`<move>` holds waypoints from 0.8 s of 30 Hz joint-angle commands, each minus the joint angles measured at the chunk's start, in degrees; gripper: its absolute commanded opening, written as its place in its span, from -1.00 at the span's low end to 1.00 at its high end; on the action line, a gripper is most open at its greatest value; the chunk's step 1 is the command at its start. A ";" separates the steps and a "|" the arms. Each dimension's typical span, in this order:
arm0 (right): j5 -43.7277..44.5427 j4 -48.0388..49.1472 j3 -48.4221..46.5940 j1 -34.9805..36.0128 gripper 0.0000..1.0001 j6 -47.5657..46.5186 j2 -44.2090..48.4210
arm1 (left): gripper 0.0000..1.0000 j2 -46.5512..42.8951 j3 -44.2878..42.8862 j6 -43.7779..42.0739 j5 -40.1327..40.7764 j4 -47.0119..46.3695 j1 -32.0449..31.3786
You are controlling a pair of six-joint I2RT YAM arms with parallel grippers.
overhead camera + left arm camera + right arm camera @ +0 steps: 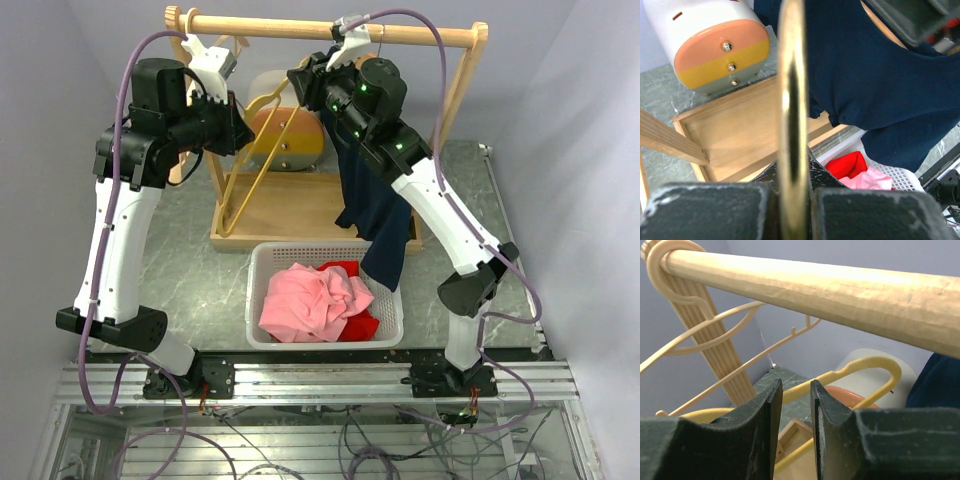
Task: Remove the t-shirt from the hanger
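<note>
Task not done yet, my read. My left end effector point(792, 197) is clamped tight on the yellow hanger point(792, 100), bar pinched between both pads. The hanger is held below the wooden rail point(290, 25), slanting down toward the rack's base tray point(290, 210)

The navy t-shirt point(375, 200) hangs just right of the hanger, under my right arm, from near the rail down to the right rim of the white basket point(262, 262). The hanger loop in the right wrist view is bare with the shirt just beside it, but the shirt is still on its own wooden hanger, hooked on the rail. Left to do: get the shirt off its wooden hanger

My right end effector point(795, 390) sits just under the rail, jaws a narrow slit apart, nothing between them, hanger behind them

Room: rack at the far edge of the tabletop point(200, 270), basket mid near edge with a pink garment point(310, 300) and a red garment point(362, 325) inside. Tight spots:
- rail right above my right fingers
- cream hanger point(715, 325) hooked at the rail's left end by the post
- white-orange-yellow drum point(715, 45) behind the yellow hanger

Freest path looks down and toward the near edge, over the basket
</note>
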State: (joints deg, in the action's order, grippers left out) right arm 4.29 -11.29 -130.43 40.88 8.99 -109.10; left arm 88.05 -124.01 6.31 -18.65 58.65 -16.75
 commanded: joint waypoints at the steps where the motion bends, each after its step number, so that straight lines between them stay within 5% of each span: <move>1: -4.40 3.06 -3.73 -1.79 -0.42 1.84 -2.81 | -0.86 -1.48 -0.18 0.55 -3.35 -0.06 0.23; 24: -2.67 -1.95 4.29 -4.85 -0.42 1.58 -4.27 | -0.86 -0.21 -5.73 1.34 -2.20 -3.12 0.23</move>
State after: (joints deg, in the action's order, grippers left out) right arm -0.49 -9.50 -128.11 37.17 11.27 -113.58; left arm 88.86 -125.38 6.92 -20.01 59.88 -16.69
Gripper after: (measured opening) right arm 0.290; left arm 0.108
